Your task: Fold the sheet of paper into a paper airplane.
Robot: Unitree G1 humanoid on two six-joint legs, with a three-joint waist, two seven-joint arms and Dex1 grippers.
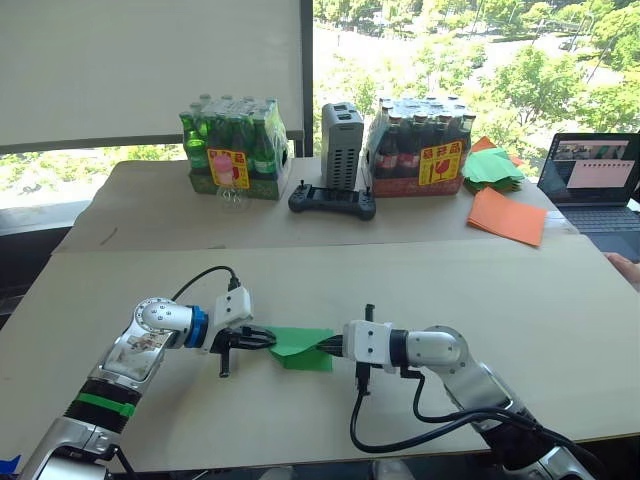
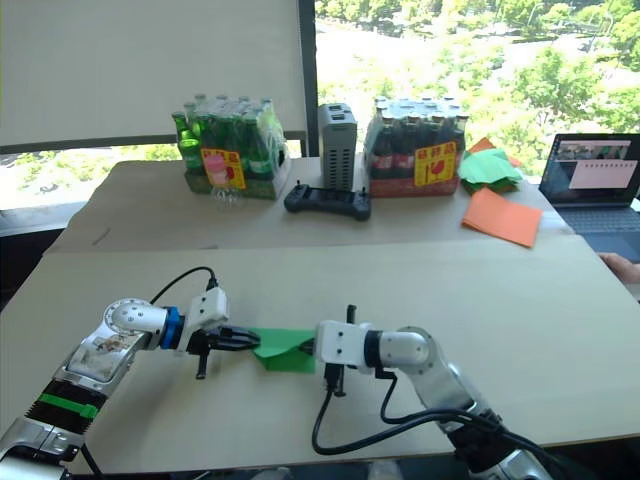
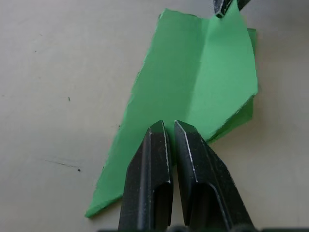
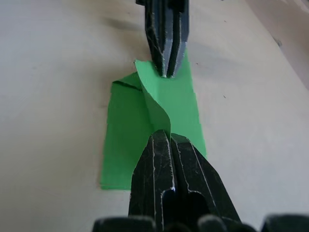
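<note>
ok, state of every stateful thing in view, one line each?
Bright green sheet of paper: partly folded, creased, pinched at one end.
Left end effector: shut, pressing down on the paper.
Right end effector: shut on the paper.
Dark grey laptop: open, screen lit.

No wording is legible: the yellow labels (image 1: 229, 168) on the bottle packs (image 1: 236, 148) are unreadable.

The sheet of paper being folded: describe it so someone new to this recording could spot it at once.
On the near table, look between the two arms. The sheet of paper is the small bright green creased piece pressed down by the left gripper and pinched by the right gripper. The other green papers lie piled on the far table.
</note>
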